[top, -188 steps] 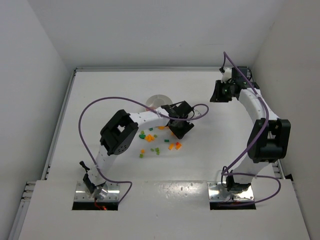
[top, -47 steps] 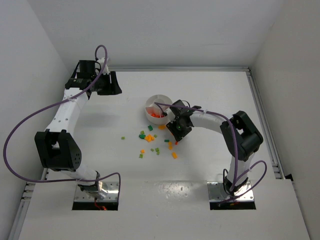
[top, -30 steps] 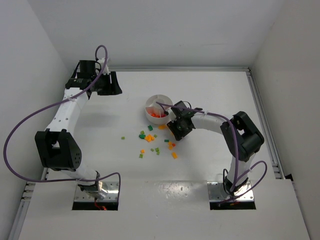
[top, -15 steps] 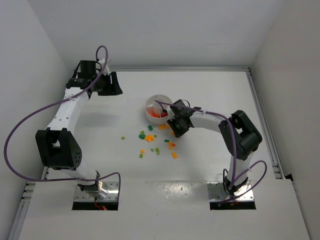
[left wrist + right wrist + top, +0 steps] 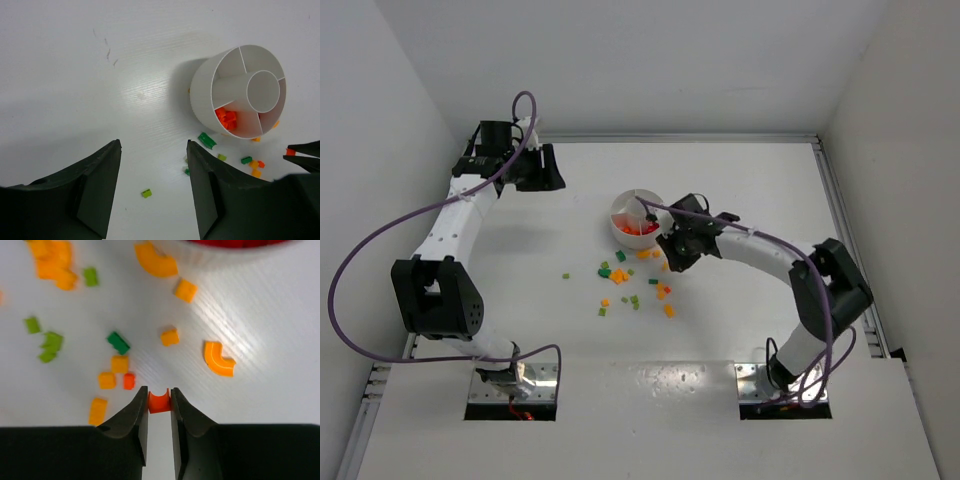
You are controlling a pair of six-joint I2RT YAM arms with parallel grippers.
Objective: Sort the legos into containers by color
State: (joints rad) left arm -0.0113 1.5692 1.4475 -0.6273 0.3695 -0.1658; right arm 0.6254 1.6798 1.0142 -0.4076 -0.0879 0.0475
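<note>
Right wrist view: right gripper [image 5: 159, 393], jaws nearly together, clamped on a small red curved lego [image 5: 159, 403]; loose orange & green legos [image 5: 219, 359] on table beyond. Left gripper [image 5: 153, 145]: jaws apart, empty, left of white dish [image 5: 200, 95], w/ red bricks in one wedge.

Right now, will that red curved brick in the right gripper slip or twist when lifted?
Probably stiff: the red curved brick looks like hard, glossy plastic. Likely light, being tiny between the right gripper's fingertips. It might pivot, since only its two sides are pinched.
</note>
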